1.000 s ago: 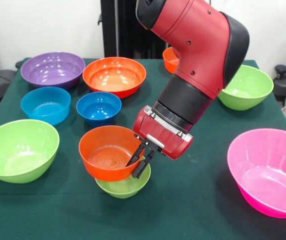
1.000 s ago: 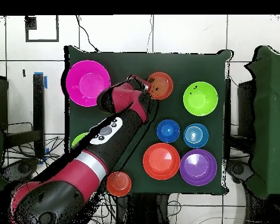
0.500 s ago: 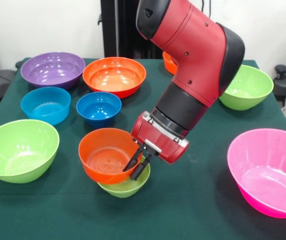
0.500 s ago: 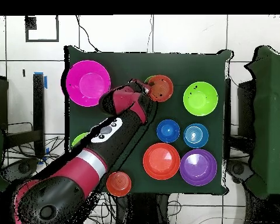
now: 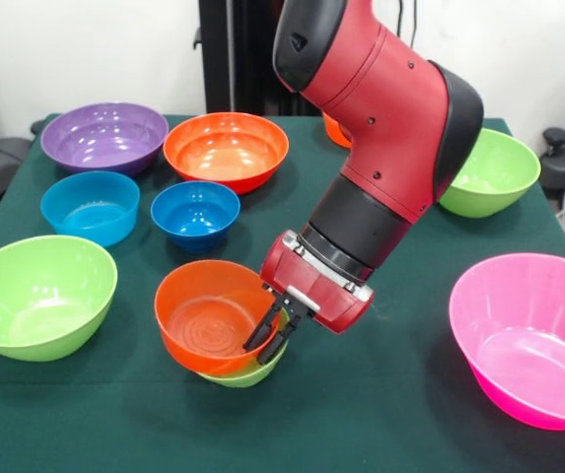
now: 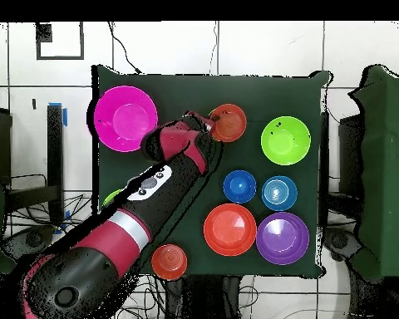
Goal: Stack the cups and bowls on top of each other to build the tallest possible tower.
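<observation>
My gripper (image 5: 270,335) is shut on the right rim of a mid-sized orange bowl (image 5: 208,320), one finger inside and one outside. The orange bowl rests nested in a small lime green bowl (image 5: 250,376), which shows only as a sliver beneath it; the two form a low pile near the table's front. In the overhead view the orange bowl (image 6: 229,122) sits at the gripper's (image 6: 212,127) tip and hides the green one. The other bowls stand apart on the green table (image 5: 381,414).
Left: a large lime green bowl (image 5: 37,296), two blue bowls (image 5: 90,205) (image 5: 195,210), a purple bowl (image 5: 105,136), a wide orange bowl (image 5: 226,148). Right: a pink bowl (image 5: 529,335), a lime green bowl (image 5: 487,169). A small orange bowl (image 5: 333,126) shows behind the arm.
The gripper has lowered the orange bowl, which was tilted above the small green bowl, down into it; far less of the green bowl shows now.
</observation>
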### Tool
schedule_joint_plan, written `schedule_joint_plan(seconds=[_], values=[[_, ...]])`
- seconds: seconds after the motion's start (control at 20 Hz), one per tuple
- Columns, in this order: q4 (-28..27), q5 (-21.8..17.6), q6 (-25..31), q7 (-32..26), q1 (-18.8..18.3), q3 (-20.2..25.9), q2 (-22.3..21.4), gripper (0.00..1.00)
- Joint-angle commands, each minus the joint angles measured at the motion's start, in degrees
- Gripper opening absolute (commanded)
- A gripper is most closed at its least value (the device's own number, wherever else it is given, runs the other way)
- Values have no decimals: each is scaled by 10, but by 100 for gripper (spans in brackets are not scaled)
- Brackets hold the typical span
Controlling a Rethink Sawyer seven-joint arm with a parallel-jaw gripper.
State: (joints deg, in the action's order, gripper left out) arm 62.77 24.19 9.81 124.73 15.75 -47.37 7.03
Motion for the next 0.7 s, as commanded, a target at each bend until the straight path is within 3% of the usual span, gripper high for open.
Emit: schedule_joint_plan(seconds=[0.05,0.7], values=[[-48,28,61,100,13,33,21,0],[-62,52,88,98,18,21,23,0]])
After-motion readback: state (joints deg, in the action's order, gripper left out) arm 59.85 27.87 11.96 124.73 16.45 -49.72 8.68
